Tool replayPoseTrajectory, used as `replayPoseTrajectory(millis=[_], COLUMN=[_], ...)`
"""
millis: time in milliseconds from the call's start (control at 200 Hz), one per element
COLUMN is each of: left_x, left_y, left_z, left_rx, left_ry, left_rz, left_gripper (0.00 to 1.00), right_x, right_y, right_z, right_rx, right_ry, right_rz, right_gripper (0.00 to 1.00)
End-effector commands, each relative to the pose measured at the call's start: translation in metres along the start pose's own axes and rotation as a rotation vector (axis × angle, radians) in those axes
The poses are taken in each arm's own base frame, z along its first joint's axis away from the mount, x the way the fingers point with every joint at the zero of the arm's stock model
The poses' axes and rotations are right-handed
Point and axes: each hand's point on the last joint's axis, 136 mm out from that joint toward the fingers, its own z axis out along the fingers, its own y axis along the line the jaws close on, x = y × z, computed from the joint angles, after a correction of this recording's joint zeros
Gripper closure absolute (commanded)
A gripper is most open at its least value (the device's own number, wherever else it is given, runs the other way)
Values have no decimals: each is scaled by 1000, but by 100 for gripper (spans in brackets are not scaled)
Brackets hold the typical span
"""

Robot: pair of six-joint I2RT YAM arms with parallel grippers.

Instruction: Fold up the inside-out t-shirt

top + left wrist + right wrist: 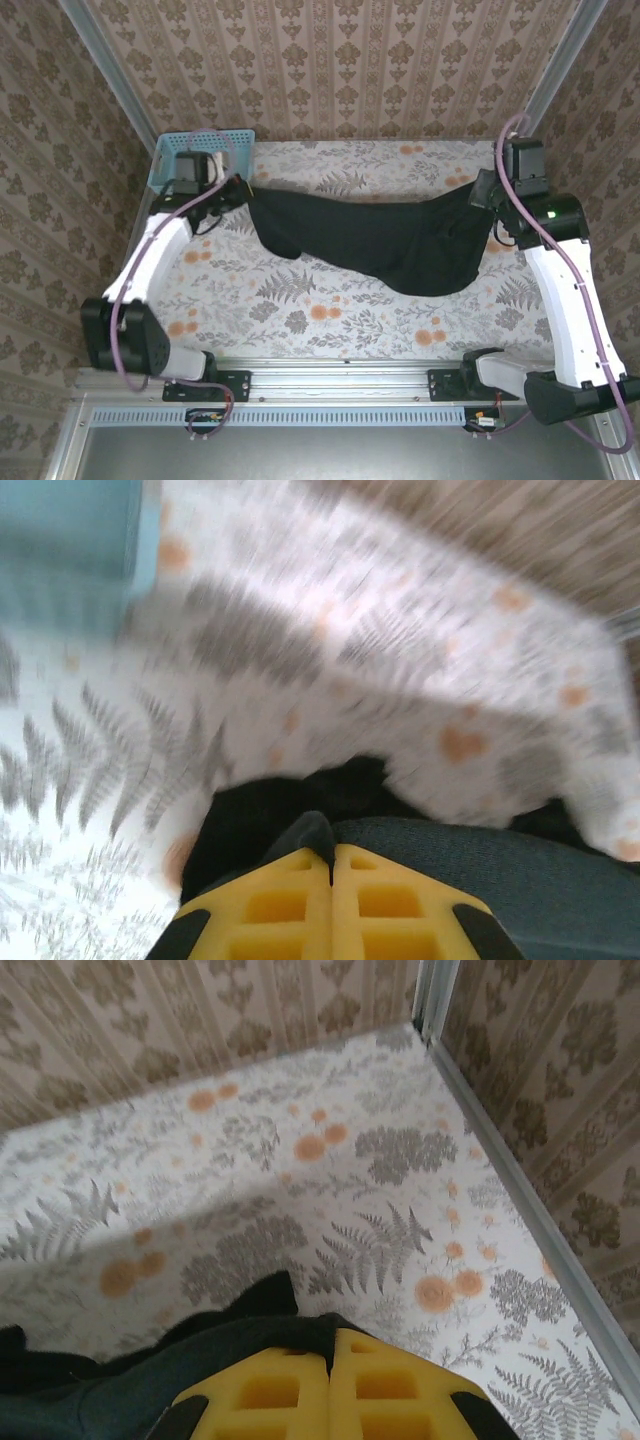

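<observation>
The left gripper (332,848) is clenched, its two yellow fingers (275,908) pressed flat together on an edge of the inside-out t-shirt (250,825). Black cloth bunches just ahead of the tips and spreads off to one side of them (this wrist view is blurred, so finer detail is lost). Beyond that bunch lies the floral table (400,640), and farther out, off to the gripper's other side, sits the light blue basket (60,550). The right gripper (330,1348) is likewise clamped shut on the shirt, with dark fabric draped over and beside its yellow fingers (390,1385) and a small black peak of cloth standing just past the tips. Ahead of it the table runs to the patterned wall (200,1010) and a metal corner post (432,990). Seen from above, the garment hangs stretched between the two grippers, its upper edge nearly taut from one to the other. Its body sags toward the arm bases, deepest nearer the right gripper. The basket stands at the table's far corner, just behind the left gripper.
</observation>
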Motion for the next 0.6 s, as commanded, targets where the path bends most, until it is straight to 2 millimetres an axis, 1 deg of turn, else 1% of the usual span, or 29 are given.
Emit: replayPoseTrajectory(millis=[0,65,110,170,235,315,450,545,595], left_x=[-27,-24,-18,-10,-3,9,25,31,31], left_y=[-37,-29,-22,-8,1,22,59,74,75], left_z=[-46,-45,-39,-28,-10,15,62,95,113], left_rx=[118,119,104,69,64,-4,-117,-156,-157], left_ry=[-110,-98,-85,-57,-7,76,195,262,286], left_rz=[73,43,29,3,-9,-47,-78,-82,-69], left_gripper=[100,100,100,100,100,100,100,99,99], right_x=[-15,-17,-16,-15,-11,-4,12,17,18], right_y=[-19,-20,-20,-20,-18,-11,1,6,6], right_z=[-25,-32,-34,-33,-26,-12,20,42,53], right_rx=[49,38,32,29,31,23,24,44,63], right_ry=[-60,-76,-82,-84,-67,-31,41,71,80], right_rz=[51,63,66,63,53,40,13,-6,-14], right_gripper=[100,100,100,100,100,100,100,100,100])
